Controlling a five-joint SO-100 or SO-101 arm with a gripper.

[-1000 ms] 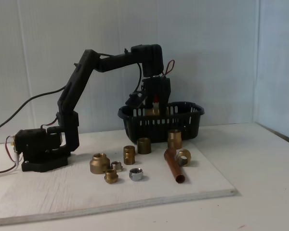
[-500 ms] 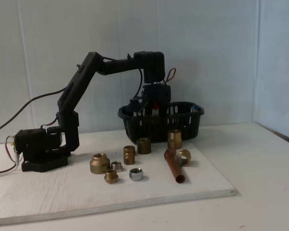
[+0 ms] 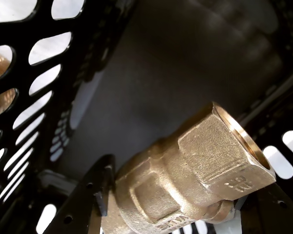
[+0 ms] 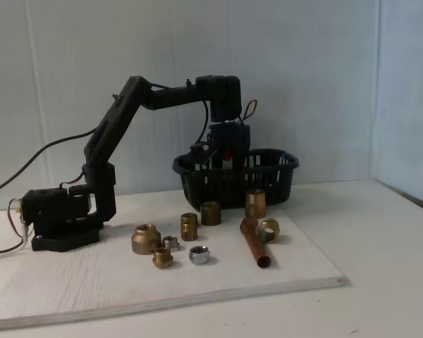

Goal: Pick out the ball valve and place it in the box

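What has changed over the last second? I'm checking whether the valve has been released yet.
The arm lowered its elbow and lowered the tool deeper into the box, mostly in the first half second. The wrist view shows the ball valve inside the box, with the tool's dark fingers beside it; release cannot be confirmed. The brass fittings and the copper tube on the board stayed put.

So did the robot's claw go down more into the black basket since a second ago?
Yes. In the fixed view the gripper sits lower against the box rim, holding the ball valve inside.
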